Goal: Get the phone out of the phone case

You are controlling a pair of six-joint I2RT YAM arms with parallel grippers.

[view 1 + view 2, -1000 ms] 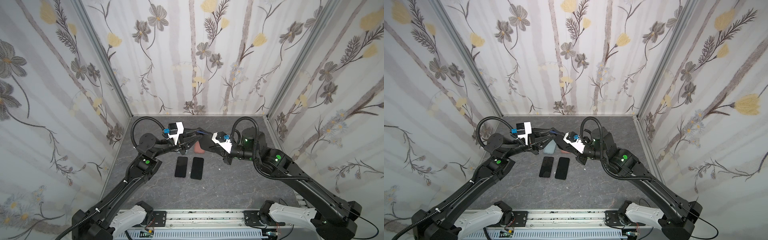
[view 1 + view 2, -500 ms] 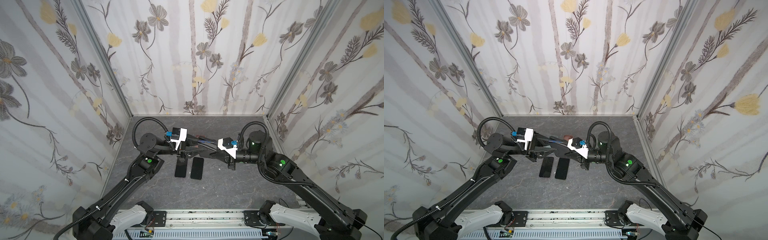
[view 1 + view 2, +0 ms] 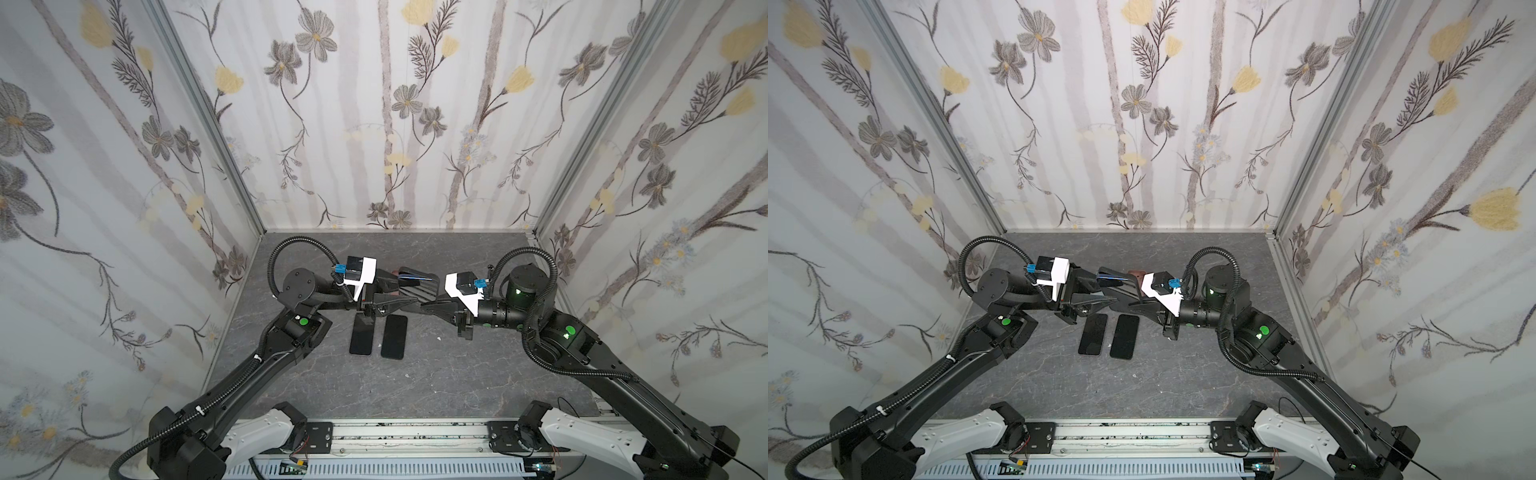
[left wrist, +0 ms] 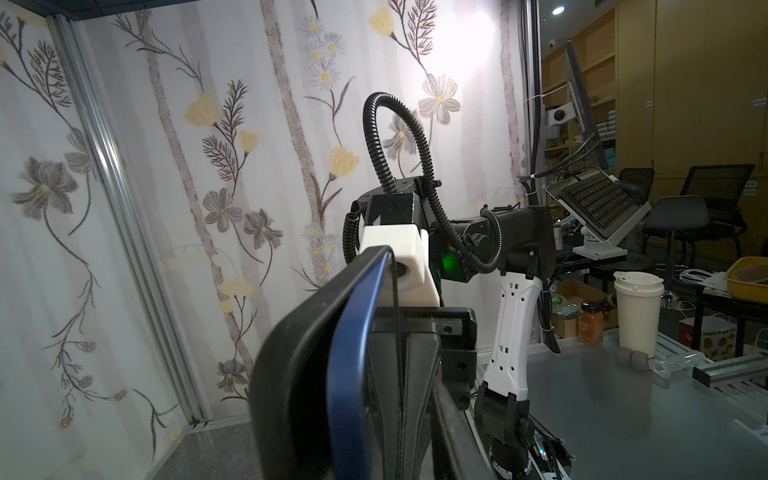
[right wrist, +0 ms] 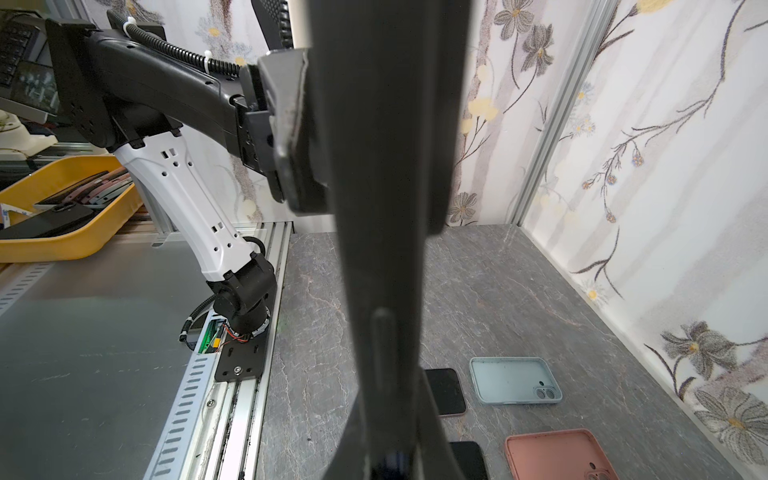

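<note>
A phone (image 4: 347,374) with a blue rim is sitting partly inside a black phone case (image 4: 291,374). The pair is hanging in mid-air over the back-middle of the table (image 3: 436,374), between the two grippers. Its long axis is running roughly level from left to right, one end pointing at each arm. It is standing on edge, so a thin side is facing up.

The left gripper (image 3: 395,299) is clamping one end, its jaws partly apart around the case. The right gripper (image 3: 426,303) is meeting the other end with its jaws pressed together — whether they are nipping the case lip or the phone itself cannot be told.

In both top views the pair is showing only as a dark sliver with a blue line. The left wrist view is showing more — the case wall is bowing away from the blue rim.

The right wrist view is looking along the pair's narrow side and is catching the tabletop beneath. A pale grey-blue empty case (image 5: 515,380) and a pink empty case (image 5: 557,455) are lying there, largely hidden by the arms in the top views. In a top view a bare phone (image 3: 360,336) and a second bare phone (image 3: 394,337) are lying side by side, screens up.
</note>
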